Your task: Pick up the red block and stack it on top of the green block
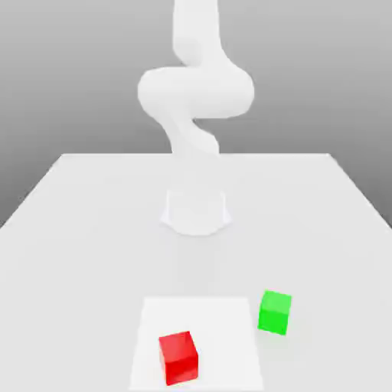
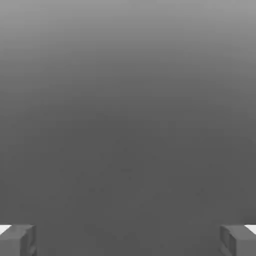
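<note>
Red block: resting on a pale square patch of the white table, near the front edge, toward the exterior view's left of the green one; turned slightly, so one vertical corner edge faces the camera.
Green block: flat on the table just off the patch's edge, on the exterior view's right and a little farther back than the red; near it but clearly apart, nothing on top.
Arm: white Panda rising from its round base at mid-table, upper links folded high and running out of the top of the exterior view.
Gripper: released, wide apart; two grey fingertips at opposite lower corners of the hand view, nothing between them, only a blank grey backdrop ahead.
Key relation: red block well in front of the base and low on the table, far below the raised links; no cube ahead of the fingers, so apparently not yet aimed down at either one.
Long axis: none to speak of, a cube; likely best gripped across a pair of flat faces, matching its slight turn.
Stage: judged as the very start, approach not yet made.
Next need: probably tilting down and reaching forward over the red block.
</note>
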Controlling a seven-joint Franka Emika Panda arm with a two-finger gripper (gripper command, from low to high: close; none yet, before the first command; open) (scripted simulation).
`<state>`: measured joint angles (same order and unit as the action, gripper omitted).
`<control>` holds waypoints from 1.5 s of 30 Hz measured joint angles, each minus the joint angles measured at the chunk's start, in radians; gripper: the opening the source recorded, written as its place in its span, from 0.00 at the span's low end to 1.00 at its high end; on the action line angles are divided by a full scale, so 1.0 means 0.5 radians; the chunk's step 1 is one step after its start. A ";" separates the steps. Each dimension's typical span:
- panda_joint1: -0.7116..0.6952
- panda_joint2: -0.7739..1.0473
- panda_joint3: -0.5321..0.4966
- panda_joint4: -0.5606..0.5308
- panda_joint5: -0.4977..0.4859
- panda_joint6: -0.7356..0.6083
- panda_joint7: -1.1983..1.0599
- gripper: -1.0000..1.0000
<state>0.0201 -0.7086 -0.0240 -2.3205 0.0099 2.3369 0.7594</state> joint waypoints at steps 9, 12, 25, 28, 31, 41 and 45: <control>0.116 0.666 -0.147 -0.149 0.090 0.268 -0.308 0.50; 0.137 0.884 -0.176 -0.197 0.122 0.356 -0.411 0.50; 0.115 1.816 -0.201 -0.386 0.114 0.769 -0.728 0.50; 0.079 2.032 -0.156 -0.361 0.166 0.941 -0.776 0.50; 0.055 2.146 -0.126 -0.344 0.196 1.034 -0.798 0.00; 0.095 1.892 -0.181 -0.384 0.118 0.821 -0.741 0.00; 0.152 1.697 -0.150 -0.469 0.003 0.718 -0.809 0.00</control>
<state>0.0961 0.1400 -0.0989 -2.5552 0.0115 2.6959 0.3548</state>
